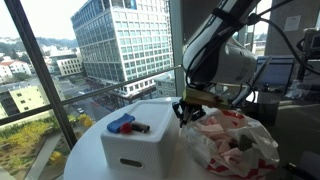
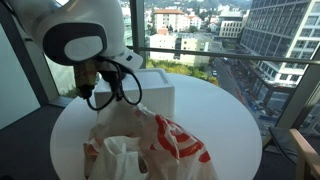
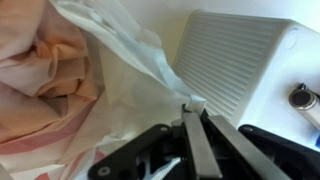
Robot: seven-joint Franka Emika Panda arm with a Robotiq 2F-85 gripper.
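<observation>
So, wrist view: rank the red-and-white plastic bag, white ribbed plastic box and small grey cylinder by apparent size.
Largest first:
red-and-white plastic bag
white ribbed plastic box
small grey cylinder
Bag versus box unsure: the bag lies nearer the camera.

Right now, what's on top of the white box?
A blue item and a dark pen-like thing lie on the white box. Its inside is hidden. Beside it the hand grips the plastic bag.
</observation>
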